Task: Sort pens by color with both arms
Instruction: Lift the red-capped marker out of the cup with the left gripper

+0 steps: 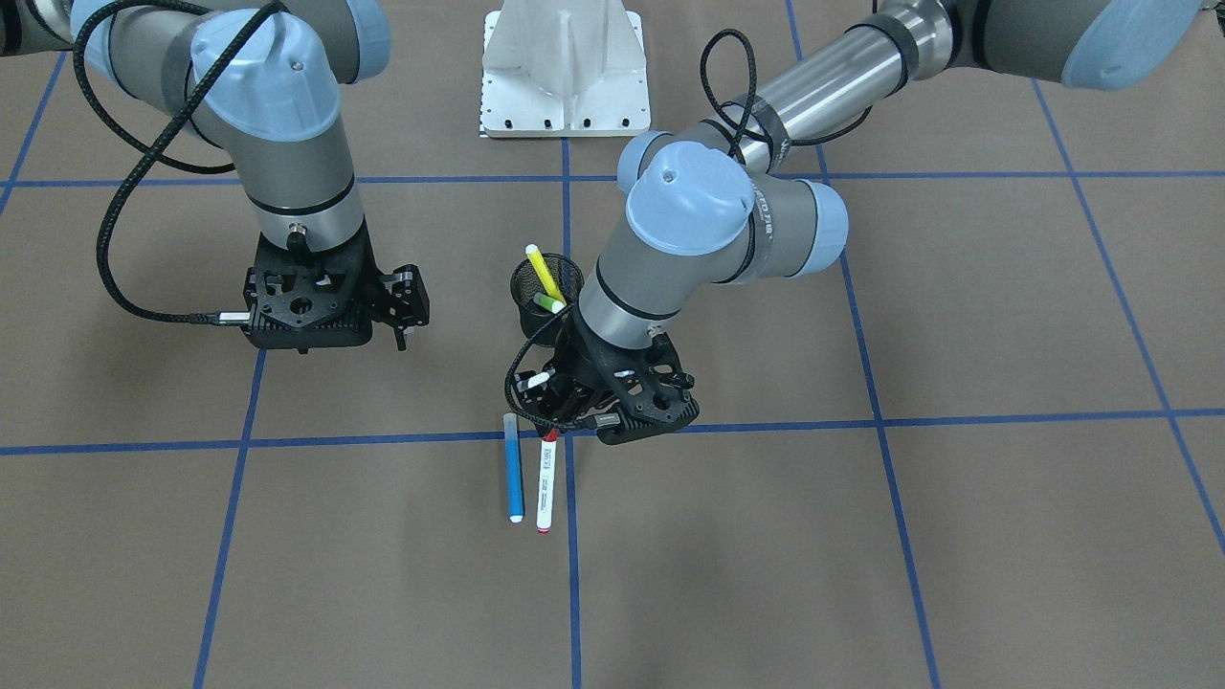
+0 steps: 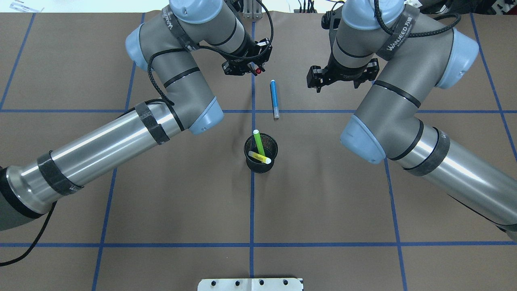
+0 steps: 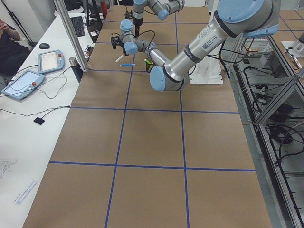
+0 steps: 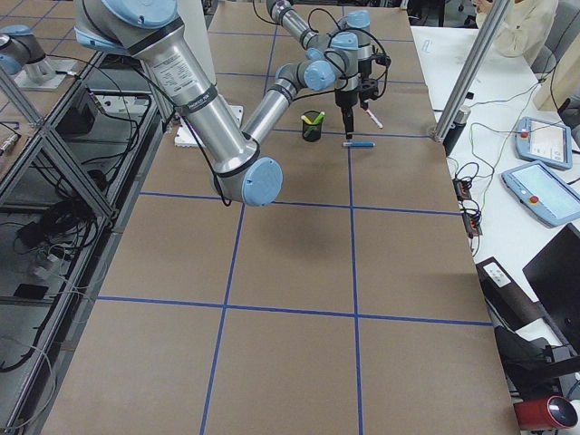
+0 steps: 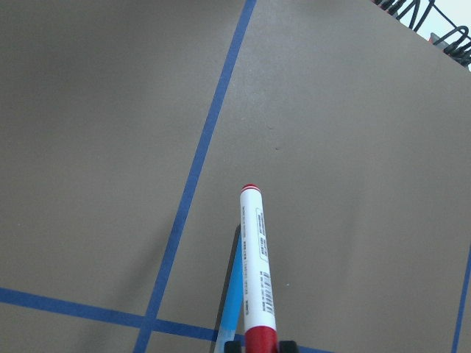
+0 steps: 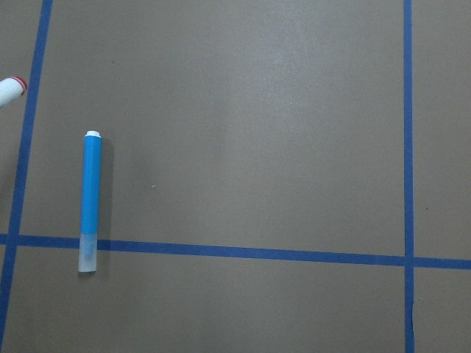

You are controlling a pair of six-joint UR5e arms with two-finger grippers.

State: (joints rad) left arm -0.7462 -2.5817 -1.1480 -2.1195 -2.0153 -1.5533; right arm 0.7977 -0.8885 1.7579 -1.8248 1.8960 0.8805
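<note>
My left gripper (image 1: 552,424) is shut on the red-capped end of a white pen with red ends (image 1: 545,483) and holds it tilted a little above the table; the left wrist view shows the pen (image 5: 257,272) sticking out ahead. A blue pen (image 1: 514,474) lies flat on the paper right beside it, and shows in the right wrist view (image 6: 90,198). A black mesh cup (image 1: 523,289) just behind holds a yellow pen (image 1: 542,271) and a green pen (image 1: 549,304). My right gripper (image 1: 404,330) hangs open and empty, well to the side of the blue pen.
The white base pedestal (image 1: 565,67) stands at the robot's edge of the table. Blue tape lines (image 1: 861,426) grid the brown paper. A side bench with tablets (image 3: 21,83) and a metal post (image 3: 71,35) borders the far edge.
</note>
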